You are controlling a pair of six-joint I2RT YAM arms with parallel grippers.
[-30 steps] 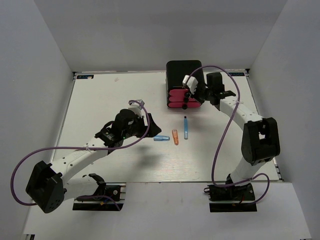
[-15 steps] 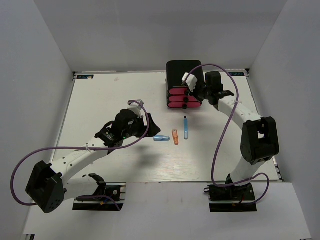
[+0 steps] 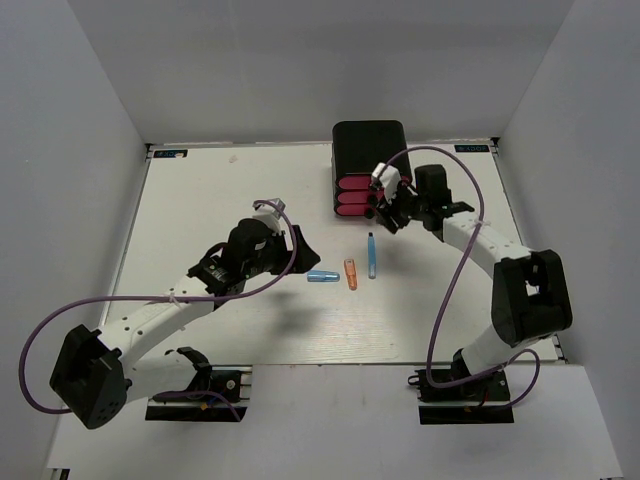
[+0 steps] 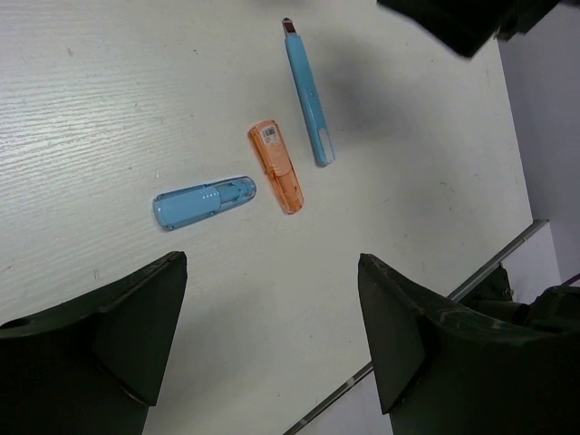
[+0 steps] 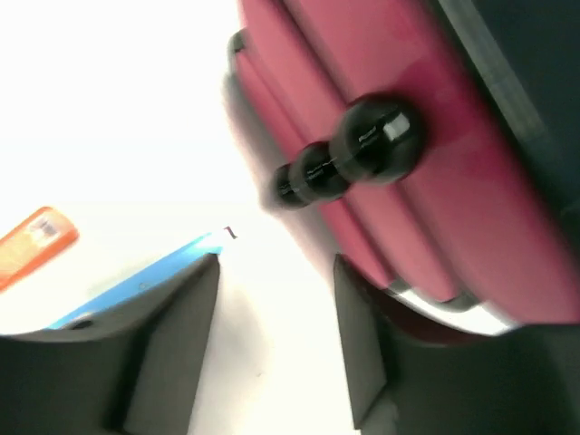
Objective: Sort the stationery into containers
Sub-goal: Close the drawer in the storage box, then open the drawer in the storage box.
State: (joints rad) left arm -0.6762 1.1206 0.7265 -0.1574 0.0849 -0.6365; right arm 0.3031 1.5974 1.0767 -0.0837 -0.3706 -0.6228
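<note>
hovering left gripper (image 4: 272, 304), jaws apart, above light-blue cylinder (image 4: 204, 201)

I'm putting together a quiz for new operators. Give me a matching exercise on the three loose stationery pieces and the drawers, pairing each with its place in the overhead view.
Things:
1. blue pen
2. orange cylinder
3. light-blue cylinder
4. pink drawers

Places:
A. leftmost of the three on the table
B. inside the black cabinet on the far side
C. middle of the three
D. rightmost of the three, nearest the drawers

Pairs: 1-D, 2-C, 3-A, 4-B
</note>
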